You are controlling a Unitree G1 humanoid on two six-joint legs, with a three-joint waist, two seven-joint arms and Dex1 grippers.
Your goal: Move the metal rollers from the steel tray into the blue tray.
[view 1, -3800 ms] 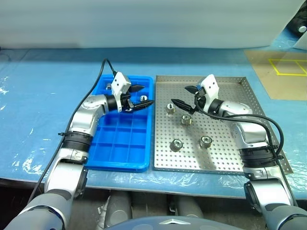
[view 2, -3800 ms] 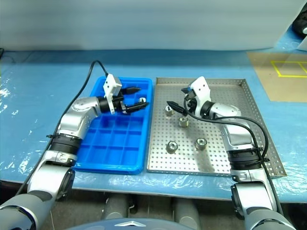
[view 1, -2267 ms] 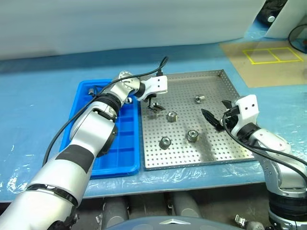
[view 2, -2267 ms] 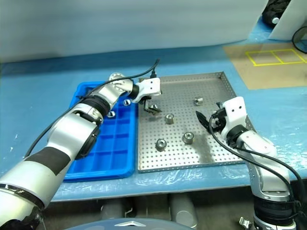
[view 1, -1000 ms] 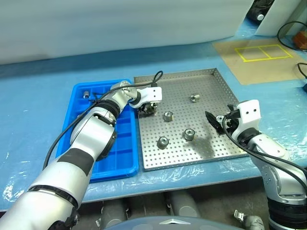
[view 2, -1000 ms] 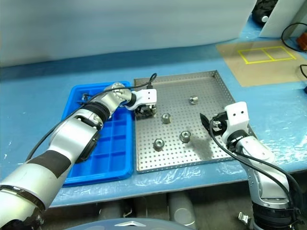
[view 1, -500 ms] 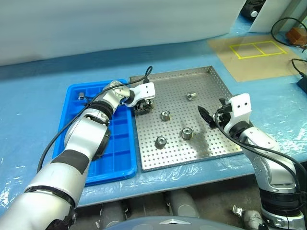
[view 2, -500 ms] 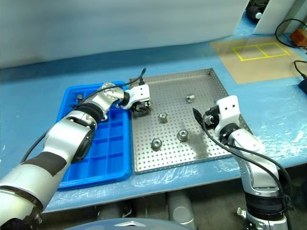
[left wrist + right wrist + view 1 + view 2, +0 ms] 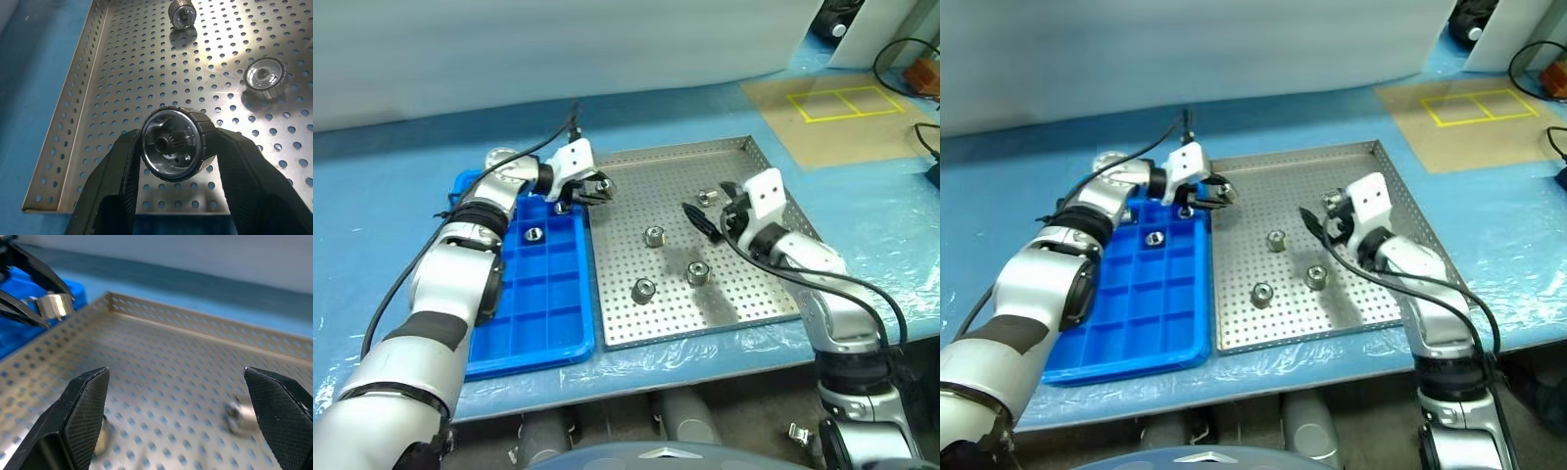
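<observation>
My left gripper [image 9: 597, 188] is shut on one metal roller [image 9: 172, 144], held in the air above the seam between the steel tray [image 9: 754, 294] and the blue tray [image 9: 548, 313]. The right wrist view shows that same held roller [image 9: 54, 305]. Loose rollers lie on the steel tray's perforated floor at the middle [image 9: 654, 235], lower middle [image 9: 697, 273], lower left [image 9: 644, 290] and far side [image 9: 707, 198]. Other rollers sit in compartments of the blue tray. My right gripper [image 9: 710, 208] hangs open over the steel tray's right half, holding nothing.
A tan mat [image 9: 832, 108] with yellow lines lies at the back right. A black cable [image 9: 920, 147] runs along the right edge. Blue sheeting [image 9: 391, 196] covers the table, and the table's front edge [image 9: 705, 377] runs just below both trays.
My left gripper has shut on the roller and is now at the blue tray's edge. My right gripper has moved left and further in over the steel tray.
</observation>
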